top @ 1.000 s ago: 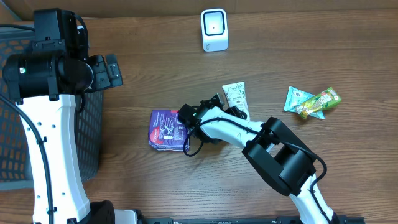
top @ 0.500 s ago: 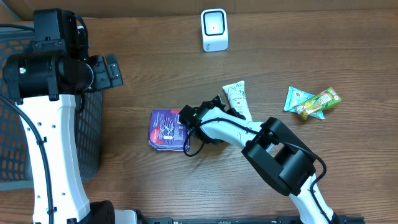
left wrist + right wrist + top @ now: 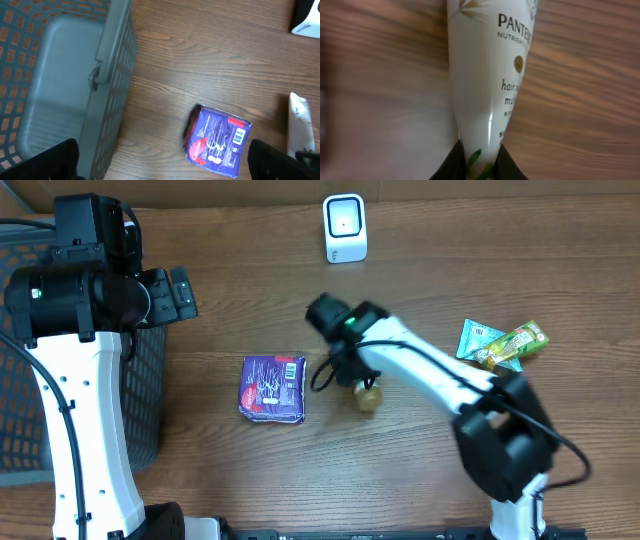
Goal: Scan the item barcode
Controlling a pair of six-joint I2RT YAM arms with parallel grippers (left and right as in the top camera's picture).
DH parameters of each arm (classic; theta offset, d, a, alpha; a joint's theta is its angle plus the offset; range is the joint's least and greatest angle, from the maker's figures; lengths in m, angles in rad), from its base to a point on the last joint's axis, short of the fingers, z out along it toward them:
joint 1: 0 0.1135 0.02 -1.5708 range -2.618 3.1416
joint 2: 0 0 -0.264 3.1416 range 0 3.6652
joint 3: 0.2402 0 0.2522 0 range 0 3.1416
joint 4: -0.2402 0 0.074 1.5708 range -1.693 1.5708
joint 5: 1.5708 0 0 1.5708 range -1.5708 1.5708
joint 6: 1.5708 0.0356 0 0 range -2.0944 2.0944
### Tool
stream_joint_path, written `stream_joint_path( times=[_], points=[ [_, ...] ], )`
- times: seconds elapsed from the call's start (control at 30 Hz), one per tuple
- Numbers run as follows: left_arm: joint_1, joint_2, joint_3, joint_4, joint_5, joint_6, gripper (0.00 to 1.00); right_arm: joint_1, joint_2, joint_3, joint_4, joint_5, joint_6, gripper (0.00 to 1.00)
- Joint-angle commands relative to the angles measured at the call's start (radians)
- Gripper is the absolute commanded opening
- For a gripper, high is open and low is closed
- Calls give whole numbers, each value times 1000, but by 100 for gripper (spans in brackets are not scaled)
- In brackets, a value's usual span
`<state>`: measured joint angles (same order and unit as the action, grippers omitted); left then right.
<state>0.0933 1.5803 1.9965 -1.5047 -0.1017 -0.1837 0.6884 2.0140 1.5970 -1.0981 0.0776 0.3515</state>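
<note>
Tube (image 3: 487, 75), white with hair-care print, is held in the right gripper (image 3: 480, 165). The dark fingers (image 3: 447, 167) are pinched narrowly on both sides of its lower end in the wrist view. From overhead the tube is mostly covered by the gripper. Only a tan rounded end is seen near the middle of the desk (image 3: 230, 470), right of the purple packet (image 3: 272, 388). Whether the tube is touching the desk cannot be told. The right arm is stretched diagonally from the near right corner toward the middle. The scanner (image 3: 345, 227) is placed at the far edge, well apart. The left arm is raised along the left edge beside the basket (image 3: 60, 75). The left gripper (image 3: 185, 292) is spread wide, with nothing held. Snack packets (image 3: 500, 345) are seen toward the right edge.
</note>
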Motion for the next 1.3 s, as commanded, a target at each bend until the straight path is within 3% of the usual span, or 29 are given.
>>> stream_joint_path(
  times=[0.0,0.23,0.47,0.57,0.7,0.87,1.27],
  points=[
    [-2,-4,21,-2,5,-3,100,-82,-112,34,52,-422,-95,4],
    [-2,-4,21,-2,5,-3,100,-227,-106,-59,182,-778,-112,4],
    [-2,-4,21,-2,5,-3,100,-340,-106,-288,423,-937,-19,4],
    [-2,-4,21,-2,5,-3,100,-370,-106,-353,460,-902,-6,4],
    [-2,-4,21,-2,5,-3,100,-385,-106,-380,422,-695,-6,4],
    [-2,-4,21,-2,5,-3,100,-385,-106,-380,378,-494,-6,14],
    [-2,-4,21,-2,5,-3,100,-388,-106,-380,366,-340,-12,17]
  ],
)
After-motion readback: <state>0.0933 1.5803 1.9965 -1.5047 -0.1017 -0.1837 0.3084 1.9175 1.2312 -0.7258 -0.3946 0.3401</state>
